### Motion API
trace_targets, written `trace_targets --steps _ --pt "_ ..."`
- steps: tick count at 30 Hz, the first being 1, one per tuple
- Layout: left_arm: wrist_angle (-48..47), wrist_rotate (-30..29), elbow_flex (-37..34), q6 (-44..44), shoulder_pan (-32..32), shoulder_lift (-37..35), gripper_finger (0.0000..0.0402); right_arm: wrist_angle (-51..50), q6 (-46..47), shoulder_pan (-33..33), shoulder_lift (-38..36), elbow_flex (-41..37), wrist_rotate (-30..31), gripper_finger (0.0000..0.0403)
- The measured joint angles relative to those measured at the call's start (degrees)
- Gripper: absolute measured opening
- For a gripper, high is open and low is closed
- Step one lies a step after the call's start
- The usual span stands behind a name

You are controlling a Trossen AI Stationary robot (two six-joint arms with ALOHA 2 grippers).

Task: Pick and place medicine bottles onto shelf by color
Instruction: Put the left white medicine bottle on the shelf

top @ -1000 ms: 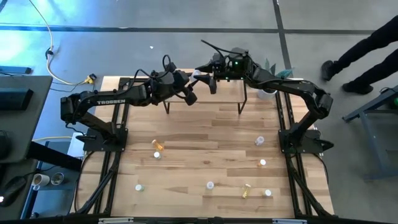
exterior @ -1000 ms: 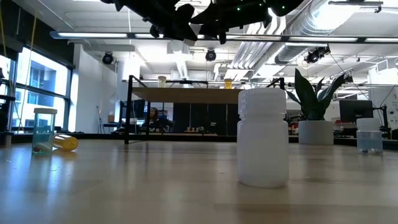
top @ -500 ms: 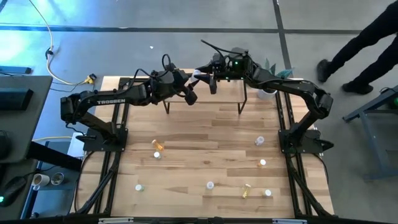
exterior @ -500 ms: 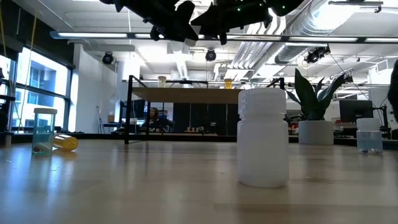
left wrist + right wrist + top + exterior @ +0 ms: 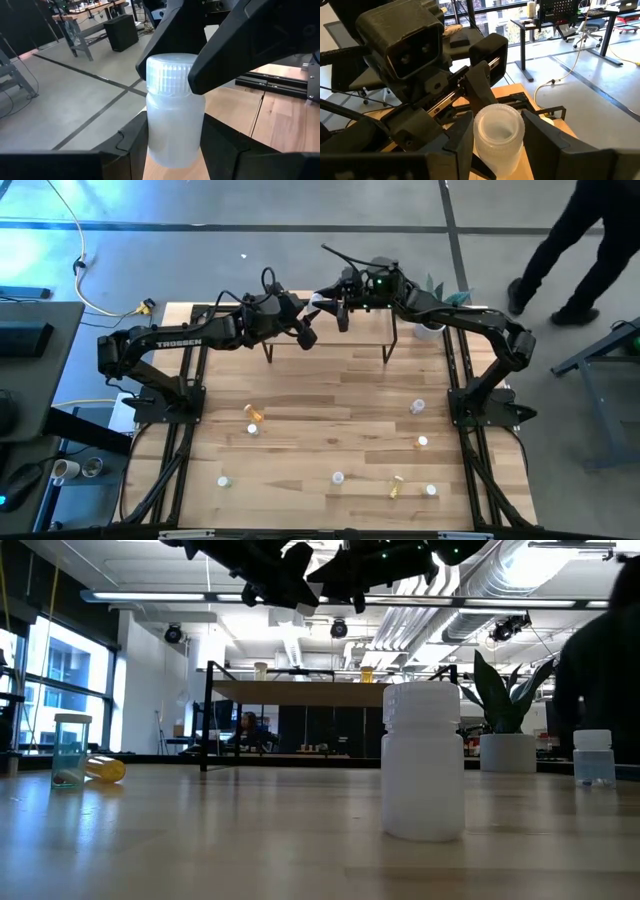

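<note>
Looking straight down, both arms meet above the shelf (image 5: 330, 330) at the far edge of the counter (image 5: 330, 410). The left gripper (image 5: 308, 332) and the right gripper (image 5: 330, 308) nearly touch, with a pale bottle (image 5: 316, 302) between them. Loose medicine bottles lie scattered on the near half of the counter, among them a yellow bottle (image 5: 254, 413) on its side and a white bottle (image 5: 338, 477) standing upright. A person (image 5: 580, 240) walks on the floor beyond the far right corner.

From counter height, the white bottle (image 5: 424, 760) stands large in front, a clear bottle (image 5: 72, 751) stands at the left with the yellow one (image 5: 105, 769) lying just beside it, and the shelf (image 5: 320, 692) shows far behind.

Through the left wrist camera, the left gripper (image 5: 175, 145) is closed narrowly on the body of the pale bottle (image 5: 175, 125), while the other arm's fingers (image 5: 250, 45) close around its ribbed cap.

Through the right wrist camera, the right gripper (image 5: 497, 132) clasps the same bottle (image 5: 498, 137) by its cap end.
</note>
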Motion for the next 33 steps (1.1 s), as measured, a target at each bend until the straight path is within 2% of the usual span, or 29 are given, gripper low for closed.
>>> trace_targets --steps 12,16,19,28,33 --pt "0.0 0.0 0.0 0.0 0.0 0.0 0.0142 -0.3 -0.1 0.0 0.0 0.0 0.0 0.0118" --pt "0.0 -0.1 0.0 0.5 0.0 0.0 0.0148 -0.4 -0.1 0.1 0.0 0.0 2.1 0.0117" --pt "0.0 -0.1 0.0 1.6 0.0 0.0 0.0164 -0.6 -0.1 -0.3 0.0 0.0 2.3 0.0117" --pt "-0.9 -1.6 0.0 -0.1 -0.1 0.0 0.0249 -0.6 0.0 -2.3 0.1 0.0 4.7 0.0117" --pt "-1.2 -4.2 0.0 -1.0 0.3 -1.1 0.0265 1.3 -0.1 -3.8 0.1 0.1 7.2 0.0117"
